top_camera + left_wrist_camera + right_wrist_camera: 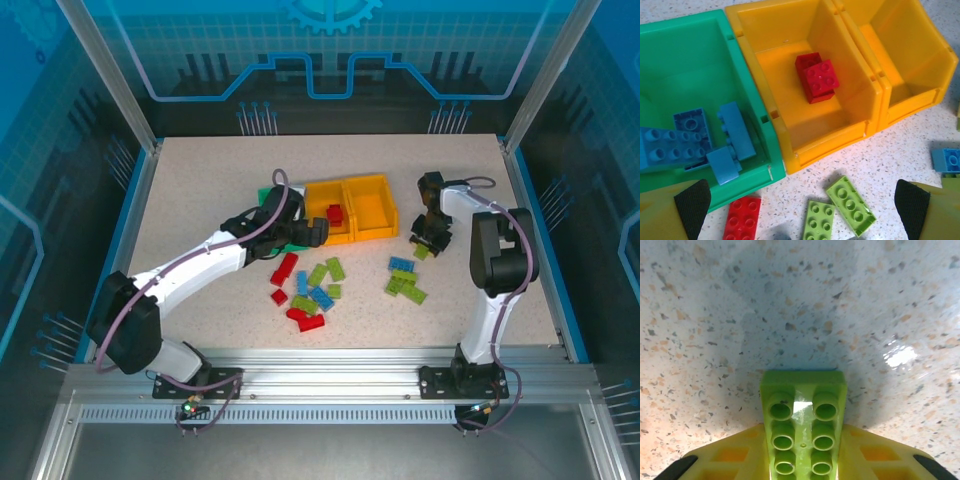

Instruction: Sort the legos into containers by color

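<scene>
Desk: pale speckled top (200, 200) inside a blue-lit cage, with both arms bolted at the near edge.
Bins: three joined in a row at back centre: green bin (690, 25), orange middle bin (760, 55), orange right bin (920, 65).
Bin contents: blue bricks (690, 142) in green bin; red bricks (816, 77) in middle bin; no brick seen in right bin.
Right end effector (431, 238): low over the desk, right of the bins. Its fingers are closed against both sides of a lime brick (803, 405), gripped at one end with the rest jutting forward. Cannot tell if the brick is off the desk.
Left end effector (802, 207): spread wide, holding nothing, hovering by the near rims of green and middle bins.
Loose legos: mixed pile (305, 290) in front of the bins; a smaller blue-and-lime group (405, 280) by the right arm.
Risk 1: end-only grip, so the brick may swivel or slip out on the lift.
Risk 2: lime seems meant for right bin; a release short of it lands among red or on the desk.
Risk 3: the jutting end may catch a bin wall if carried low.
Obstruction: left arm (200, 265) lies across the bins' near side. The right bin's outer side looks free for approach.
</scene>
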`<state>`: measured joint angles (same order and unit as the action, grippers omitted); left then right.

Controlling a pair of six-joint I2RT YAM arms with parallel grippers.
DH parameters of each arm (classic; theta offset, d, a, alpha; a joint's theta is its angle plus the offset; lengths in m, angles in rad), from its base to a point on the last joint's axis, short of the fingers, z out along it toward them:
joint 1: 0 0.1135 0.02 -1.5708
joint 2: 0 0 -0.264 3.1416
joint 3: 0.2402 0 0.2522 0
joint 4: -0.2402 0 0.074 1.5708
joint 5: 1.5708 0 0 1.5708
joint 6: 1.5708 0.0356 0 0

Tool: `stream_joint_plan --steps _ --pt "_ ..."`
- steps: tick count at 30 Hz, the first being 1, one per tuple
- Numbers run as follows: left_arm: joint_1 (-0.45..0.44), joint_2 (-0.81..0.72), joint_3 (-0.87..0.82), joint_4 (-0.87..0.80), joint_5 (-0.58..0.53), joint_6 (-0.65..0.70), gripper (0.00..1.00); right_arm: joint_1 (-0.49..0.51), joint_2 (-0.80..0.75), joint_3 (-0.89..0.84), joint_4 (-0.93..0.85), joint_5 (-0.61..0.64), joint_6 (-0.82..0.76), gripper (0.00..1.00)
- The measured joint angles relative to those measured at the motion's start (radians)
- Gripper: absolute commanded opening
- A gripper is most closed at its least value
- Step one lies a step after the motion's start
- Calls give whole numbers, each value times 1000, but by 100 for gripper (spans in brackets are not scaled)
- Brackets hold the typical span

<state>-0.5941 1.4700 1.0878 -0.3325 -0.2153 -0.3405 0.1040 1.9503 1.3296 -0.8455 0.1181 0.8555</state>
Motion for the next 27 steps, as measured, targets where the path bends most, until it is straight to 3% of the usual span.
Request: stream_joint_plan --steps 6,14,19,27 --pt "37 -39 -38 -10 -21 -23 99 29 -100 73 -11 21 -52 35" --pt "66 -98 -117 -55 -43 -56 99 189 -166 283 26 35 -181 35" --pt "66 -121 -171 -86 -43 -92 99 251 -65 409 12 29 -278 35" --pt "66 -195 -285 -97 20 -175 99 258 148 506 -70 31 -323 38"
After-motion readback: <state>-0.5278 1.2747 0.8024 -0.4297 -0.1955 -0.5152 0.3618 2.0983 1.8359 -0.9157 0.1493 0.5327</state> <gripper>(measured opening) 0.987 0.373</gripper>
